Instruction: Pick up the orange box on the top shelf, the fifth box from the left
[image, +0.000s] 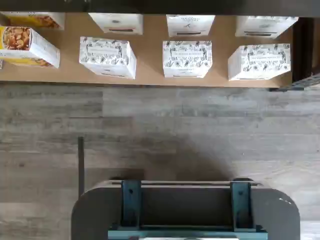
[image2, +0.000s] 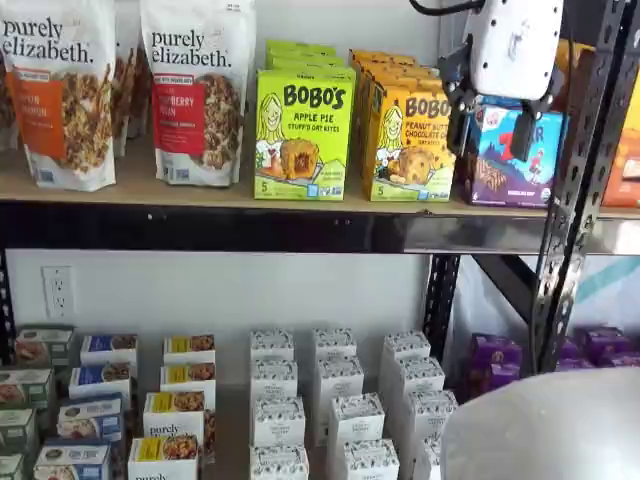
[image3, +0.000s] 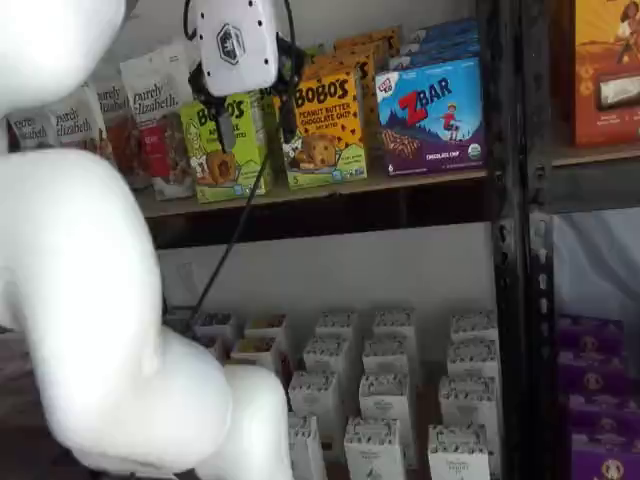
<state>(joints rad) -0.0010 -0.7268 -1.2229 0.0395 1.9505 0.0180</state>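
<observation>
The white arm (image3: 90, 300) bulks large across the near side of a shelf view, and its white-bodied gripper (image2: 492, 125) hangs in front of the top shelf (image2: 230, 190), a tan board on a thick black beam. In both shelf views two black fingers point down with clear space between them, so the jaws stand apart and hold nothing; whether they touch any carton behind them is hard to judge from these angles. A black cable (image3: 225, 250) trails down from the gripper.

The orange box (image2: 410, 140) stands upright at the front of its row on that shelf, between the lime-green box (image2: 303, 133) marked "BOBO'S APPLE PIE" and the blue ZBAR box (image3: 432, 115), which reads "CHOCOLATE CHIP". Its face reads "BOBO'S PEANUT BUTTER CHOCOLATE CHIP". The gripper hangs just before its far edge and the ZBAR box.

Further along stand "purely elizabeth." bags (image2: 195, 90). On the lower level sit small white patterned cartons (image: 187, 59), their print too fine to read.
</observation>
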